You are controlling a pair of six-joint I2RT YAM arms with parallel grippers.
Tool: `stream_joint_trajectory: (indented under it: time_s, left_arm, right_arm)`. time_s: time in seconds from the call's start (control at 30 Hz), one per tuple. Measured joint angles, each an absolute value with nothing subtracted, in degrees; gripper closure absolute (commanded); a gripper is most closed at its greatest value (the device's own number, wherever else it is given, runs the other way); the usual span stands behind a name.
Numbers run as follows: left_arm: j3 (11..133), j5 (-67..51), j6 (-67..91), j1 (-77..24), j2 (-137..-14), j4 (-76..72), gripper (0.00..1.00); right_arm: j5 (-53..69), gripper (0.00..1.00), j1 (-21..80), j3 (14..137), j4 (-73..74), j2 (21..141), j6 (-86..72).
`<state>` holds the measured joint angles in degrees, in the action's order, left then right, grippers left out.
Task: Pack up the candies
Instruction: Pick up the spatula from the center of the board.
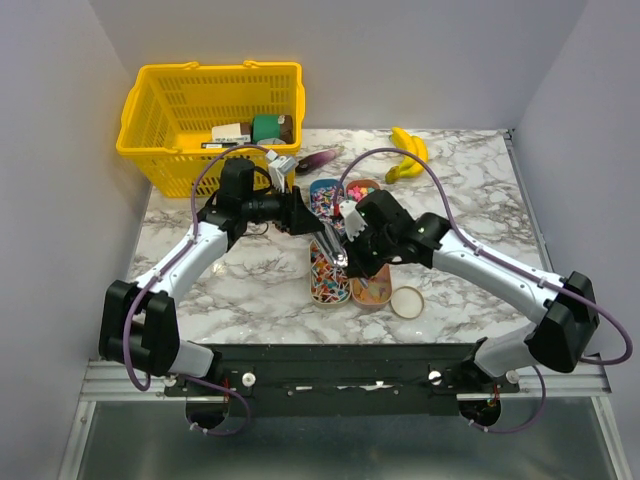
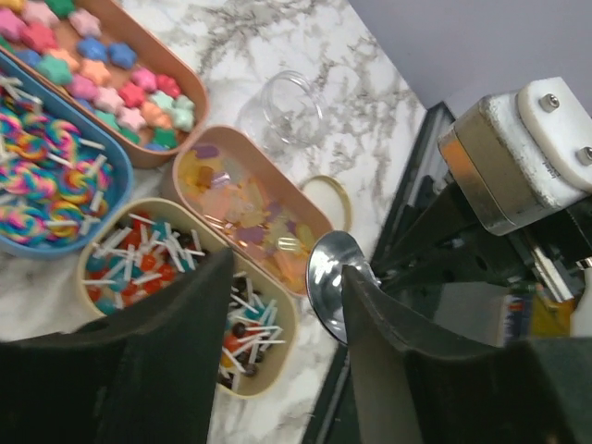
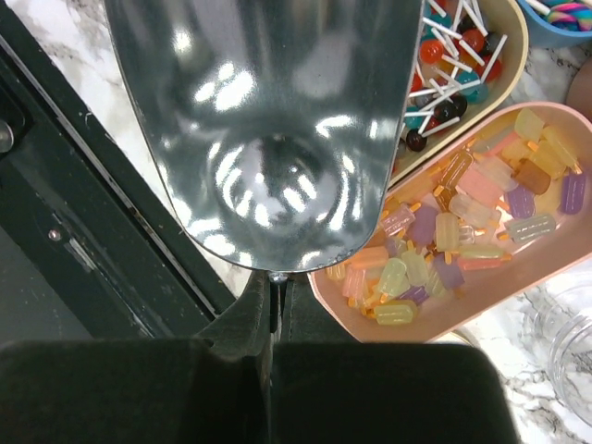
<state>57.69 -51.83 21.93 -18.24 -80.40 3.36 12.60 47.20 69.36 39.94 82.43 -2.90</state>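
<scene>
Midway across the marble tabletop [image 1: 260,290], candies [image 2: 55,199] fill four oval trays. Over the lollipop tray [image 1: 323,278], the right pincer [image 3: 275,305] clamps tight on a steel scoop [image 3: 268,120], which crowds the half-open left pincer [image 2: 287,264], gripping nothing. A lid [image 1: 407,302] lies right of that tray; a yellow basket [image 1: 210,120] and bananas [image 1: 408,155] sit beyond it.

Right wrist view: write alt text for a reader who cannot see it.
An empty shiny metal scoop fills the upper frame, its handle clamped by the right gripper, jaws shut. Right of it sit a pink tray of pastel popsicle-shaped candies and, above, a cream tray of white-stick lollipops, on a marble table.
</scene>
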Motion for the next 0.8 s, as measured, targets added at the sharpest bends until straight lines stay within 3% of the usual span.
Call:
stream_joint_trajectory:
  time_s: [0.1, 0.2, 0.23, 0.3, 0.33, 0.43, 0.57, 0.67, 0.7, 0.8]
  left_arm:
    - [57.84, -54.3, 19.4, -18.24, -80.71, 6.07, 0.28]
    - [57.93, -55.86, 18.2, -18.24, -80.95, 7.64, 0.37]
    - [58.02, -56.21, 17.87, -18.26, -81.12, 8.21, 0.49]
    - [58.39, -56.69, 17.54, -18.48, -81.52, 9.45, 0.61]
    - [58.65, -57.25, 17.26, -18.57, -81.82, 10.0, 0.76]
    - [59.75, -58.52, 16.75, -19.25, -82.89, 11.84, 1.0]
    - [60.71, -58.96, 17.87, -19.7, -84.36, 14.02, 1.0]
    - [62.3, -60.55, 19.77, -19.92, -85.93, 15.79, 1.0]
    - [62.76, -60.86, 20.45, -20.03, -86.26, 16.01, 1.0]
    - [63.66, -61.67, 22.92, -20.27, -86.28, 16.47, 1.0]
  right_arm:
    - [12.64, 0.99, 47.2, 69.36, 41.04, 81.67, -2.17]
    - [12.78, 0.99, 47.35, 69.36, 42.06, 81.3, -1.41]
    - [12.91, 0.99, 47.37, 69.36, 42.35, 81.28, -1.23]
    - [12.97, 0.99, 47.37, 69.36, 42.72, 81.21, -1.06]
    - [12.91, 0.99, 47.37, 69.36, 42.94, 80.97, -0.99]
    - [12.16, 0.99, 47.35, 68.93, 43.03, 79.61, -1.02]
    - [9.89, 0.99, 47.44, 67.11, 42.33, 74.61, -1.48]
    - [7.9, 0.86, 47.51, 65.3, 41.04, 70.76, -2.24]
    - [7.25, 0.67, 47.53, 64.55, 40.4, 69.65, -2.61]
    - [5.45, 0.41, 47.55, 62.7, 38.52, 67.0, -3.42]
